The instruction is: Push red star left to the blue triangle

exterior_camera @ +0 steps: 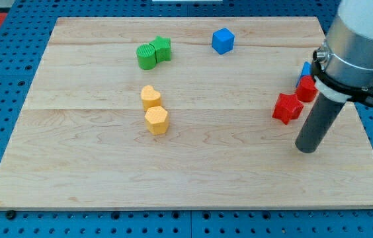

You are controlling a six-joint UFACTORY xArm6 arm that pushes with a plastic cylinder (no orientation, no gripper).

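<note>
The red star (287, 108) lies on the wooden board (186, 165) at the view's right. A second red block (306, 88) sits just up and right of it, its shape unclear. The blue triangle (305, 69) is above that, mostly hidden by the arm. My tip (307, 149) rests on the board just below and to the right of the red star, a small gap apart from it.
A blue cube (223, 41) sits near the view's top centre. Two green blocks (154, 53) touch at the upper left of centre. A yellow heart (150, 97) and a yellow hexagon (156, 120) sit together left of centre. The arm's grey body (362, 39) fills the upper right corner.
</note>
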